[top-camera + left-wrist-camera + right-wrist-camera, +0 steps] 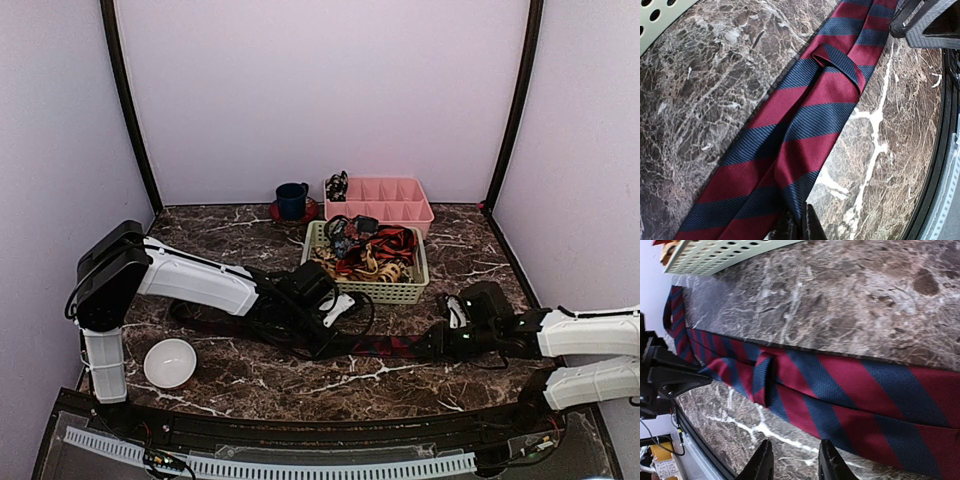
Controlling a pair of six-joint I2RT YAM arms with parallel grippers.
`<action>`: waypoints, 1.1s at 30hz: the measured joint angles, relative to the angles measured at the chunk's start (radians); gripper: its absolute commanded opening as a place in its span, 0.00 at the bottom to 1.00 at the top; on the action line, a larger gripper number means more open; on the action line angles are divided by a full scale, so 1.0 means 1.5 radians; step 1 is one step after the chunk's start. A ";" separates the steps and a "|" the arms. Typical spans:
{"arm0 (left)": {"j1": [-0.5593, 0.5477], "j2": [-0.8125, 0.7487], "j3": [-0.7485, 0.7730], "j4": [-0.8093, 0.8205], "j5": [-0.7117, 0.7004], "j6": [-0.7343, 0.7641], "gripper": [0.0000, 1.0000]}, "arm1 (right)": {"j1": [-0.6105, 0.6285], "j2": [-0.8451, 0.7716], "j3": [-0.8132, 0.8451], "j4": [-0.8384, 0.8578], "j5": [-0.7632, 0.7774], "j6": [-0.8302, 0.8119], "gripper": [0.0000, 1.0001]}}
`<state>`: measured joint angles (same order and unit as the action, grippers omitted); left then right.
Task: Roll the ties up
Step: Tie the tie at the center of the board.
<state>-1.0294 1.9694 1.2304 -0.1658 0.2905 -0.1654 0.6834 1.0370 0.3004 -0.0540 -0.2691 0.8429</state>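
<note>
A red-and-navy striped necktie [385, 346], seemingly soft, light and slippery, lies flat from 9 to 3 o'clock across the marble table [300, 385], pinched by the clenched left gripper [800, 224], while the right gripper [792, 456] hovers parted beside it; an end looks best to grasp.

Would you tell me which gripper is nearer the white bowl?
Left. The left gripper, pinching the tie, is right of the bowl; the right gripper is farther right.

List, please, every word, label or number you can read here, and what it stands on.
No text can be read.
The striped tie, cream basket, pink tray and blue cup show no lettering.
A small pale tag at the lower left of the right wrist view is too blurred to read.
</note>
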 measured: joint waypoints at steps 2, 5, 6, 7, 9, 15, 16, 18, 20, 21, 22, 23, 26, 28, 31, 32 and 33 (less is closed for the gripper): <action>0.000 0.000 0.000 0.002 -0.004 -0.003 0.00 | -0.002 0.010 0.000 0.000 0.013 -0.003 0.28; 0.000 0.000 0.000 0.006 -0.012 -0.005 0.00 | -0.003 0.024 0.000 -0.001 0.033 -0.008 0.27; 0.000 0.000 0.000 0.008 -0.014 -0.006 0.00 | -0.003 0.030 0.000 -0.001 0.038 -0.011 0.26; 0.000 0.000 0.000 0.009 -0.015 -0.007 0.00 | -0.003 0.036 0.000 -0.002 0.042 -0.013 0.25; 0.000 0.000 0.001 0.009 -0.016 -0.008 0.00 | -0.003 0.052 0.000 -0.002 0.048 -0.016 0.23; 0.000 0.009 0.029 0.012 -0.018 -0.013 0.00 | -0.004 0.076 0.000 0.025 0.048 -0.024 0.21; 0.000 0.011 0.032 0.014 -0.020 -0.015 0.00 | -0.004 0.077 0.000 0.027 0.048 -0.024 0.21; 0.000 0.014 0.036 0.013 -0.022 -0.016 0.00 | -0.004 0.077 0.000 0.029 0.048 -0.025 0.21; 0.000 0.019 0.043 0.013 -0.022 -0.015 0.00 | -0.004 0.077 0.000 0.028 0.048 -0.026 0.21; 0.000 0.020 0.045 0.013 -0.022 -0.015 0.00 | -0.004 0.077 0.000 0.028 0.048 -0.026 0.21; 0.000 0.021 0.046 0.013 -0.022 -0.015 0.00 | -0.004 0.077 0.000 0.028 0.048 -0.027 0.20; 0.000 0.021 0.046 0.012 -0.023 -0.015 0.00 | -0.004 0.077 0.000 0.028 0.048 -0.028 0.20; 0.000 0.023 0.046 0.007 -0.034 -0.020 0.00 | -0.004 0.075 0.000 0.026 0.048 -0.030 0.20; 0.000 0.024 0.048 -0.001 -0.048 -0.029 0.00 | -0.004 0.073 0.000 0.022 0.048 -0.030 0.20; 0.000 0.025 0.048 -0.011 -0.069 -0.050 0.00 | -0.006 0.068 0.000 0.015 0.048 -0.031 0.20; -0.001 0.025 0.048 -0.011 -0.074 -0.055 0.00 | -0.006 0.068 0.000 0.014 0.048 -0.031 0.20; -0.001 0.025 0.048 -0.010 -0.078 -0.061 0.00 | -0.006 0.068 0.000 0.013 0.048 -0.031 0.20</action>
<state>-1.0302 2.0068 1.3029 -0.1814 0.1741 -0.2569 0.6743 1.1393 0.3008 -0.0338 -0.1970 0.7967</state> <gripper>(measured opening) 0.028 0.203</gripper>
